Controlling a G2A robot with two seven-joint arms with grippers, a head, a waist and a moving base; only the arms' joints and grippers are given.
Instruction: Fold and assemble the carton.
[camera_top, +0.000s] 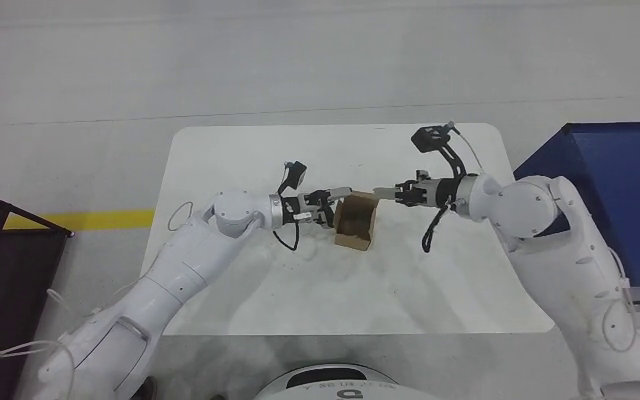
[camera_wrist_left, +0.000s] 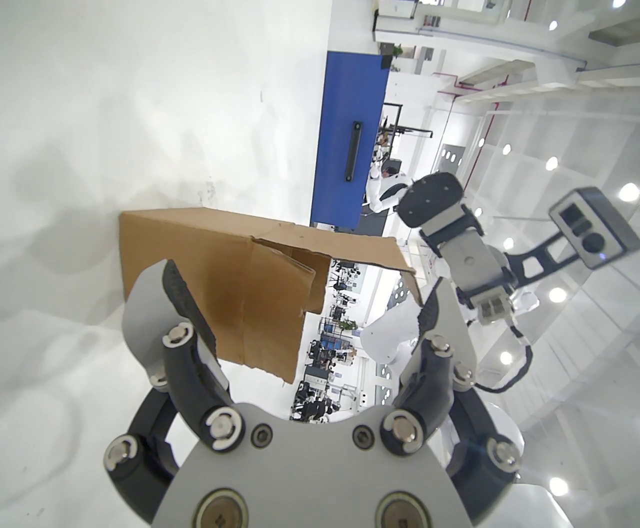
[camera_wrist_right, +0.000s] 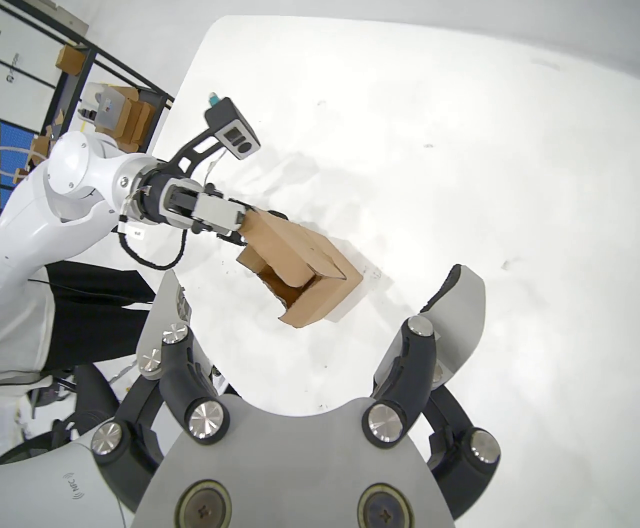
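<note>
A small brown carton (camera_top: 356, 222) stands partly folded in the middle of the white table (camera_top: 300, 290), one end open with loose flaps. My left gripper (camera_top: 328, 201) is open at the carton's left side. In the left wrist view the carton (camera_wrist_left: 210, 260) sits between its spread fingers (camera_wrist_left: 172, 295), with the gripper (camera_wrist_left: 300, 280) straddling a wall. My right gripper (camera_top: 386, 192) hovers open just off the carton's upper right corner. In the right wrist view the carton (camera_wrist_right: 312, 280) lies a short way beyond that gripper (camera_wrist_right: 317, 280), not touched by it.
A blue bin (camera_top: 592, 170) stands off the table's right edge. A black rack (camera_top: 20, 250) stands off the left edge. The table has free room in front of and behind the carton.
</note>
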